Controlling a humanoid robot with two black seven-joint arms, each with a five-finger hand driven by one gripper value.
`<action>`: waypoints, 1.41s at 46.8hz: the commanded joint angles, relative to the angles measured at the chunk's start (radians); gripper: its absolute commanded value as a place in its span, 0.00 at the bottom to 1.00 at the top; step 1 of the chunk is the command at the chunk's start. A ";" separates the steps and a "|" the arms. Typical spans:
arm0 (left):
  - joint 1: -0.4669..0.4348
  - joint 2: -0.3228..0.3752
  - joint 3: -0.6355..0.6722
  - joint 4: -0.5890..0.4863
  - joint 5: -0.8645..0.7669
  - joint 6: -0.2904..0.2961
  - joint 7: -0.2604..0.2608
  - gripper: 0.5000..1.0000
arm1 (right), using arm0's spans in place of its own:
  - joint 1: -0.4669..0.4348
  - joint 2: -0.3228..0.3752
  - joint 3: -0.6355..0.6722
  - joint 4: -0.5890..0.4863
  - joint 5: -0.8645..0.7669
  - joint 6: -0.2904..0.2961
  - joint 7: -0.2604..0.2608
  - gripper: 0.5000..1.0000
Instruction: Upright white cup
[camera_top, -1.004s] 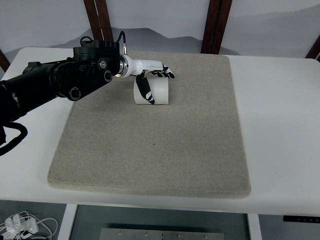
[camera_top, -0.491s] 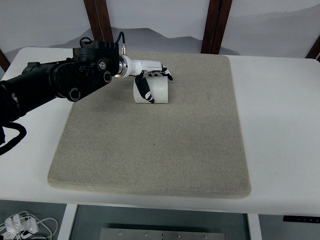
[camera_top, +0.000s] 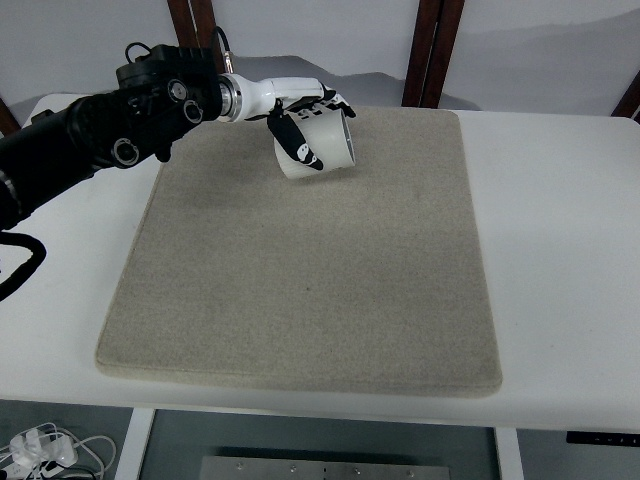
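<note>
White table (camera_top: 560, 200); grey felt mat (camera_top: 310, 270) lies flat on it

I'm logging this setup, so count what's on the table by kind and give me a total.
Cups: 1, a white cup held tilted in the left robot hand
Mats: 1, a beige mat on the table
Total: 2

White cup (camera_top: 322, 145), tilted, held above the mat's far edge.

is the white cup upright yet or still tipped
Tipped. The white cup is held by the left robot hand above the mat, its open rim facing right, not up.
</note>
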 joint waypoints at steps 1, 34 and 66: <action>0.003 0.020 -0.013 0.007 -0.095 -0.022 -0.009 0.00 | 0.001 0.000 0.000 0.000 0.000 0.000 0.000 0.90; 0.184 0.043 -0.066 0.159 -0.497 -0.125 -0.423 0.00 | -0.001 0.000 0.000 0.000 0.000 0.000 0.000 0.90; 0.347 0.020 -0.175 0.231 -0.510 -0.119 -0.463 0.00 | 0.001 0.000 0.000 0.000 0.000 0.000 0.000 0.90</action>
